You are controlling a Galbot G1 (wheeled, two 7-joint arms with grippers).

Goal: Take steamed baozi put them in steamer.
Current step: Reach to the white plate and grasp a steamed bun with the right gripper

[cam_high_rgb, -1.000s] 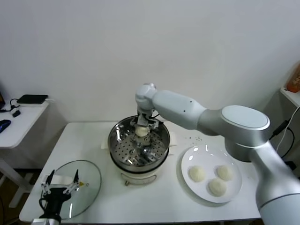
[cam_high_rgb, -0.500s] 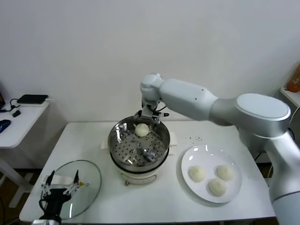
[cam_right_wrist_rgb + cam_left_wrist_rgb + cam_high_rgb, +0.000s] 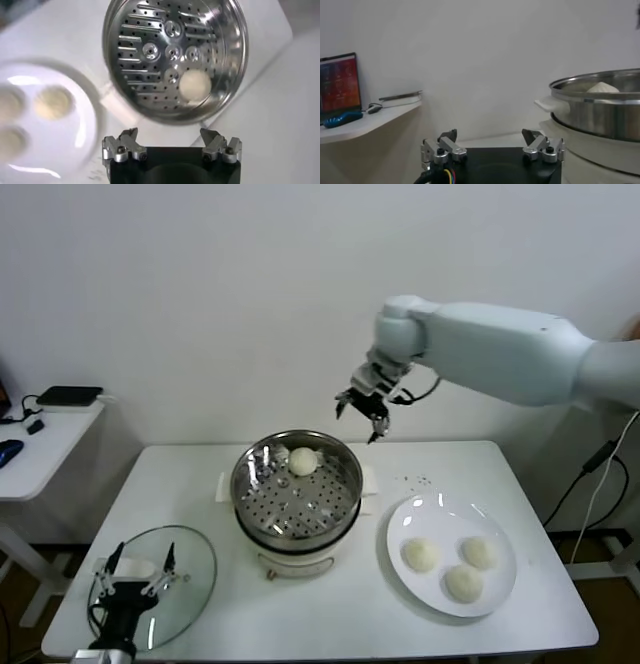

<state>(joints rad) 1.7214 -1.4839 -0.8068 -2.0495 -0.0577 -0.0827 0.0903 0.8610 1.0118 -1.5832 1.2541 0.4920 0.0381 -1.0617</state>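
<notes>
The steamer (image 3: 296,496) stands mid-table, a shiny steel pot with a perforated tray on a white base. One baozi (image 3: 303,461) lies on the tray at its far side; it also shows in the right wrist view (image 3: 194,84) and the left wrist view (image 3: 602,87). Three baozi (image 3: 420,554) (image 3: 479,551) (image 3: 463,583) lie on the white plate (image 3: 437,512) at the right. My right gripper (image 3: 362,414) is open and empty, raised above and behind the steamer's right side. My left gripper (image 3: 134,572) is open and empty, parked low at the front left.
A round glass lid (image 3: 190,559) lies flat at the table's front left, under my left gripper. A small white side table (image 3: 40,439) with dark devices stands at the far left. The wall is close behind the table.
My right gripper let go of the baozi on the steamer tray, then rose and moved right, away from the pot. The left arm has stayed put.
</notes>
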